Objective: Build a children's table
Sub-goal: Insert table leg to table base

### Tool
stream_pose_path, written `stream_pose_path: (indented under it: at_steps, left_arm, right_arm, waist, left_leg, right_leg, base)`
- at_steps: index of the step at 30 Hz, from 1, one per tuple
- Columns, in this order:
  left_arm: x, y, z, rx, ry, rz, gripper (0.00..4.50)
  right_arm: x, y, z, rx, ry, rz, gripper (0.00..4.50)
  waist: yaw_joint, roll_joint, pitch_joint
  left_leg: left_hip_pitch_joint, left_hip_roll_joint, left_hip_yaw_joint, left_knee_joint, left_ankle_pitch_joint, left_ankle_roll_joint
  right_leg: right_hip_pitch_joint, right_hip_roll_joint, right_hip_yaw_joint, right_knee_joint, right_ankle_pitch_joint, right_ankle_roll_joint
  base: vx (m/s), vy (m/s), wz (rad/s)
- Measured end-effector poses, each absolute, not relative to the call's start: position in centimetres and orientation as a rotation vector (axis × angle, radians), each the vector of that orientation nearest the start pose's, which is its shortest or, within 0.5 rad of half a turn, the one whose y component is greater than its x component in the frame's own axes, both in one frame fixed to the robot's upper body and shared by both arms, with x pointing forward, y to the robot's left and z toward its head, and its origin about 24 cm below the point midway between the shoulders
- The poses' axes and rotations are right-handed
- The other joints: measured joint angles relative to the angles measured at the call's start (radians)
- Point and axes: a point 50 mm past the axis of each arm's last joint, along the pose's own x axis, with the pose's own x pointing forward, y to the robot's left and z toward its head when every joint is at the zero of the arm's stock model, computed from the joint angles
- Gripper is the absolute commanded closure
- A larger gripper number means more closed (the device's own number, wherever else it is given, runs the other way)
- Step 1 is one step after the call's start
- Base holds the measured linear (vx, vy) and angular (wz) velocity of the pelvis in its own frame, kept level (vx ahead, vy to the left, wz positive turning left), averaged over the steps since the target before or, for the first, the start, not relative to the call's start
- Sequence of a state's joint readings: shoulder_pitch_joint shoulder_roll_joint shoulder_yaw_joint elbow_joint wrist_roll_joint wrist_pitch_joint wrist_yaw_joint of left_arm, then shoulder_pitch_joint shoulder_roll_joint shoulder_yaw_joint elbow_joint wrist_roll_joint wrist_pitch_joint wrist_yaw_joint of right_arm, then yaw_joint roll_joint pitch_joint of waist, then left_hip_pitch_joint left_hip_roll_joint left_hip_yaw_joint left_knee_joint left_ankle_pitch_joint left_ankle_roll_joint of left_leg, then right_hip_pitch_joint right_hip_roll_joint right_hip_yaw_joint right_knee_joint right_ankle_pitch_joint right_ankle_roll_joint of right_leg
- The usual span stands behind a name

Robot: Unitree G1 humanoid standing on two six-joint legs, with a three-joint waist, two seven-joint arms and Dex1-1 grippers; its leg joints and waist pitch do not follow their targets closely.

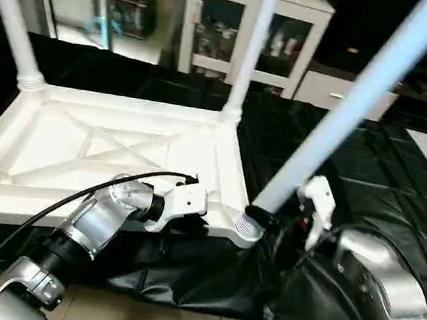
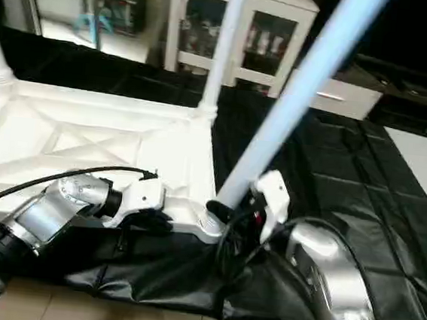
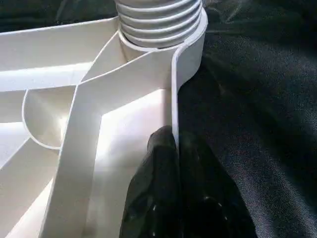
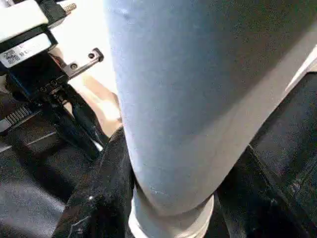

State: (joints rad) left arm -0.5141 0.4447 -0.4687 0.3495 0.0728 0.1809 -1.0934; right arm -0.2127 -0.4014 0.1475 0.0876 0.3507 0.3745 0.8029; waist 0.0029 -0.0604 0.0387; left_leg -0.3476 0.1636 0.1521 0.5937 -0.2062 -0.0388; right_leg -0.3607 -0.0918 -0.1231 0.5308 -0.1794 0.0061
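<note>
- The left gripper, lower centre of the frame, is clamped on the tabletop rim.
- The right gripper clasps the tilted leg near its threaded end.

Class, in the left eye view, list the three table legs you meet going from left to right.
Far-left upright leg → middle upright leg → tilted leg held by the right gripper.

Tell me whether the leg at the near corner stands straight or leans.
Leaning. The near leg slants toward the robot's right out of its corner socket, while the far legs rise nearly upright. Right gripper holds it near its base.
</note>
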Motion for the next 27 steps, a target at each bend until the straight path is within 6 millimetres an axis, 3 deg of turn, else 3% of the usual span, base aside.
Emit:
stream_pose_path:
  at_steps: [5,8,9,10,11,12,13,14,15,17,20,27]
  left_arm:
    - [29.7,11.9,4.5,0.625,0.481,-1.322,4.50]
    - [29.8,12.0,4.5,0.622,0.479,-1.303,4.50]
    - [29.8,12.0,4.4,0.621,0.480,-1.301,4.50]
    - [29.8,12.0,4.4,0.621,0.481,-1.300,4.50]
    - [29.8,11.9,4.4,0.623,0.480,-1.299,4.50]
    - [29.9,11.9,4.4,0.624,0.479,-1.298,4.50]
    - [29.9,11.9,4.5,0.623,0.477,-1.296,4.50]
    - [29.9,11.9,4.5,0.621,0.474,-1.295,4.50]
    - [30.1,11.9,4.8,0.623,0.468,-1.298,4.50]
    - [30.1,11.9,4.8,0.624,0.468,-1.298,4.50]
    - [30.1,11.8,4.6,0.623,0.476,-1.298,4.50]
    - [30.1,11.6,4.6,0.618,0.473,-1.302,4.50]
  right_arm:
    - [28.4,-14.5,5.0,0.025,0.347,0.949,2.64]
    - [28.8,-14.3,5.0,0.023,0.350,0.941,2.64]
    - [28.8,-14.3,5.0,0.021,0.350,0.940,2.64]
    - [28.8,-14.3,5.0,0.020,0.350,0.940,2.64]
    - [28.8,-14.3,5.0,0.019,0.349,0.940,2.64]
    - [28.9,-14.3,5.1,0.017,0.347,0.941,2.64]
    - [29.0,-14.4,5.3,0.010,0.344,0.942,2.64]
    - [29.2,-14.4,5.5,0.004,0.340,0.942,2.64]
    - [29.3,-14.4,5.7,0.003,0.330,0.939,2.64]
    - [29.4,-14.4,5.6,0.006,0.331,0.933,2.64]
    - [29.3,-14.5,5.2,0.015,0.346,0.926,2.64]
    - [29.3,-14.4,5.2,0.016,0.339,0.925,2.64]
  waist:
    - [-0.011,0.004,0.004]
    - [-0.022,0.012,0.010]
    - [-0.015,0.013,0.012]
    - [-0.014,0.012,0.012]
    - [-0.004,-0.001,0.012]
    - [0.005,-0.019,0.009]
    - [0.014,-0.018,0.010]
    - [0.032,-0.008,0.011]
    - [0.035,0.018,0.007]
    - [0.026,0.013,0.008]
    - [0.025,-0.005,0.008]
    - [0.026,-0.002,0.010]
  left_leg:
    - [0.000,0.000,-0.004,-0.001,0.000,0.000]
    - [-0.001,0.003,-0.010,-0.004,0.000,0.000]
    - [-0.001,0.003,-0.005,-0.015,0.000,-0.001]
    - [0.001,0.003,0.001,-0.020,0.000,-0.001]
    - [0.012,0.002,0.023,-0.027,0.000,-0.001]
    - [0.024,-0.005,0.030,-0.026,-0.005,-0.007]
    - [0.025,-0.003,0.019,-0.001,-0.034,-0.019]
    - [0.034,-0.003,-0.009,0.024,-0.051,-0.010]
    - [0.031,0.000,-0.037,0.021,-0.037,-0.032]
    - [0.030,0.002,-0.029,0.009,-0.037,-0.032]
    - [0.037,0.003,-0.011,0.008,-0.037,-0.032]
    - [0.046,0.002,-0.009,0.001,-0.037,-0.032]
  right_leg:
    - [0.001,-0.001,-0.006,-0.003,0.000,0.000]
    - [0.014,-0.003,-0.024,-0.007,-0.011,-0.009]
    - [0.014,-0.003,-0.022,0.017,-0.034,-0.022]
    - [0.012,-0.002,-0.013,0.040,-0.059,-0.033]
    - [0.005,-0.004,0.012,0.058,-0.074,-0.036]
    - [-0.014,-0.004,0.030,0.062,-0.078,-0.027]
    - [-0.016,-0.005,0.027,0.061,-0.077,-0.025]
    - [-0.021,-0.005,0.018,0.060,-0.077,-0.025]
    - [-0.018,-0.004,-0.006,0.057,-0.075,-0.023]
    - [-0.018,0.001,0.003,0.046,-0.072,-0.027]
    - [-0.015,0.001,0.018,0.046,-0.044,-0.042]
    - [-0.012,0.001,0.019,0.039,-0.046,-0.039]
  base:
    - [0.000,0.000,0.00]
    - [-0.019,-0.005,0.02]
    - [-0.057,-0.014,0.06]
    - [-0.039,-0.042,0.18]
    - [0.064,-0.096,0.15]
    - [0.064,-0.096,0.15]
    - [0.067,-0.071,-0.22]
    - [0.079,0.040,-0.50]
    - [0.079,0.040,-0.50]
    - [0.027,0.024,-0.10]
    - [0.000,0.000,0.00]
    - [0.000,0.000,0.00]
